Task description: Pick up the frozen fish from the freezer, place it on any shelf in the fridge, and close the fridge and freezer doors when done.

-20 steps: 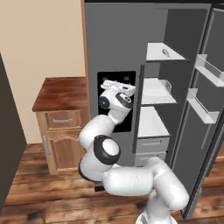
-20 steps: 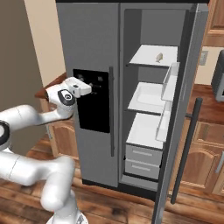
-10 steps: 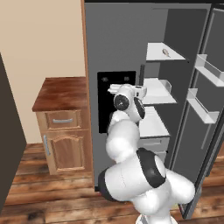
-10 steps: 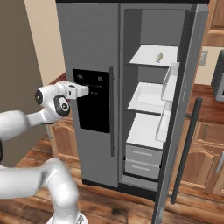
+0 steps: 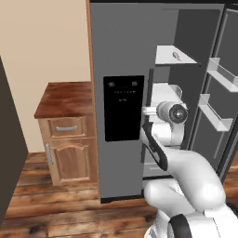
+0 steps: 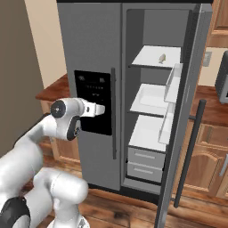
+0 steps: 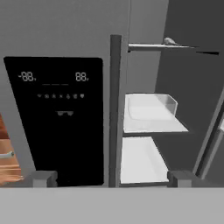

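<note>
The frozen fish point(image 5: 176, 56) point(image 6: 162, 58) point(image 7: 169, 41), a small grey-tan lump, lies on the top white shelf point(image 6: 149, 58) of the open compartment, the fridge. The fridge door point(image 6: 191, 67) with clear bins point(image 5: 218, 74) stands swung open. The freezer door point(image 6: 89, 44) point(image 7: 57, 30) with the black dispenser panel point(image 5: 123, 107) is shut. My gripper point(image 6: 100, 109) point(image 5: 145, 111) point(image 7: 112, 179) is open and holds nothing. It hovers in front of the dispenser panel, close to the dark bar handle point(image 7: 115, 109), well below the fish.
A rimmed white tray point(image 7: 148, 109) and a lower shelf point(image 7: 138, 159) sit below the fish, with two drawers point(image 6: 144, 162) at the bottom. A wooden cabinet point(image 5: 65, 121) stands left of the unit. The open door's long handle point(image 6: 189, 151) juts out at right.
My arm has swung right across the dispenser door, bringing the hand from its left side up near the bar handle. The gripper stayed open; the fish and doors have not moved.
</note>
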